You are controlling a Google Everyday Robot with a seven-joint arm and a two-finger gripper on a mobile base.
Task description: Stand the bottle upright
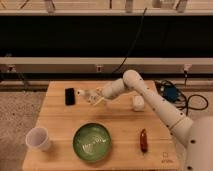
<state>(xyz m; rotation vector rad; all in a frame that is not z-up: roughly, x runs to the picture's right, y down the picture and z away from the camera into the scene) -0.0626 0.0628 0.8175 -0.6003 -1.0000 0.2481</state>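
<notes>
Fingers (pixel 99 94): you will find them closed on the bottle (pixel 89 94), as far as the view allows.

Gripper (pixel 96 97): far half of the wooden table (pixel 55 120), left of centre, at the end of the white arm (pixel 150 100) that reaches in from your right.

Bottle: small, clear-whitish, with a yellowish patch at the end nearest the gripper. It is tilted, not upright, with its narrow end pointing left toward the black object. You cannot tell whether it touches the tabletop.

Black flat rectangular object (pixel 70 96): lying on the table just left of the bottle, close to it but apart.

Short white cylinder (pixel 138 103): standing on the table right of the gripper, partly under the arm's line.

Green bowl (pixel 92 142): near side, centre, well apart from the bottle; pale marks inside.

White cup (pixel 38 138): near left corner, upright, mouth open upward.

Reddish-brown oblong item (pixel 143 140): near right, lying flat beside the bowl, not touching it.

Cables (pixel 195 102): on the floor beyond the table's right edge.
</notes>
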